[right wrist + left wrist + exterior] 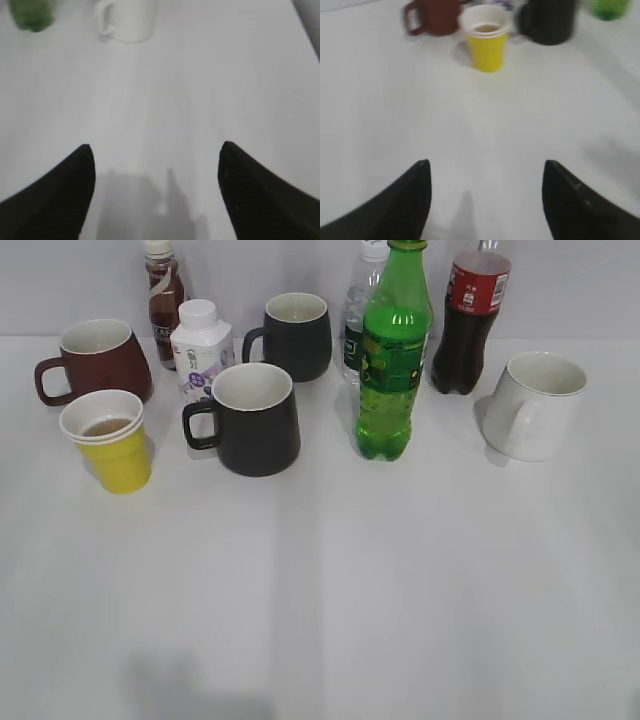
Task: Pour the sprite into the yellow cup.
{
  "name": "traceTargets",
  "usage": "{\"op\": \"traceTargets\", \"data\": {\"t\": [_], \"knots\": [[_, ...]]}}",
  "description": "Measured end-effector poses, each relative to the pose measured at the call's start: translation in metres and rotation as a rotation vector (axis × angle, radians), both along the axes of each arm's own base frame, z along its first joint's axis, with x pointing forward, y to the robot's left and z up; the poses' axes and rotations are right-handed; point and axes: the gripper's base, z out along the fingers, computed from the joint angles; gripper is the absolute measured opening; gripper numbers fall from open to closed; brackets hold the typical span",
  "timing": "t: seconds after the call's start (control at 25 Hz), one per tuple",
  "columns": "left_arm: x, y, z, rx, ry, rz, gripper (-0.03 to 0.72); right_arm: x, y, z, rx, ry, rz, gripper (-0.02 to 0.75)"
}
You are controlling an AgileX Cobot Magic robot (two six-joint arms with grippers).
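The sprite bottle point(394, 350) stands upright on the white worktop point(330, 580), its green cap on, in the front row of things. Taking it as the landmark: a clear water bottle point(358, 315) stands just behind it on its left, close enough that they may touch; a cola bottle point(470, 320) stands behind it on the right, and a white mug point(535, 405) farther right. Left of it sit two black mugs point(250, 420), then a small white bottle point(200, 350) and a brown drink bottle point(163, 295). The yellow cup point(110, 440) is well to the left of the sprite, nearer the front, just in front of a dark red mug point(95, 362); it looks to be a stack of two cups with some brownish liquid already inside.

The left tool point(485, 200) hovers over bare worktop with its jaws wide apart, holding nothing; the right tool point(156, 192) likewise.

Risks, as I judge them: a grasp on the sprite could knock the water bottle over, since they crowd each other. The cap must come off first. The cup is light and partly full, so a heavy stream may tip it or overflow it, and the dark red mug beside it leaves little room.
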Motion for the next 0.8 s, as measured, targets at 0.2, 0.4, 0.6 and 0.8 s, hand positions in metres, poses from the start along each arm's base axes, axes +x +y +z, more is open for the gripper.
{"op": "traceTargets", "data": {"t": [0.2, 0.4, 0.6, 0.8], "knots": [[-0.001, 0.001, 0.000, 0.000, 0.000, 0.276, 0.527, 0.000, 0.000, 0.000, 0.000, 0.000, -0.099, 0.574], [-0.005, 0.001, 0.000, -0.003, -0.026, 0.423, 0.527, 0.000, 0.000, 0.000, 0.000, 0.000, -0.103, 0.574], [-0.013, 0.001, 0.000, -0.007, -0.072, 0.431, 0.527, 0.000, 0.000, 0.000, 0.000, 0.000, -0.103, 0.574], [-0.013, 0.001, 0.000, -0.006, -0.072, 0.390, 0.527, 0.000, 0.000, 0.000, 0.000, 0.000, -0.095, 0.574]]}}
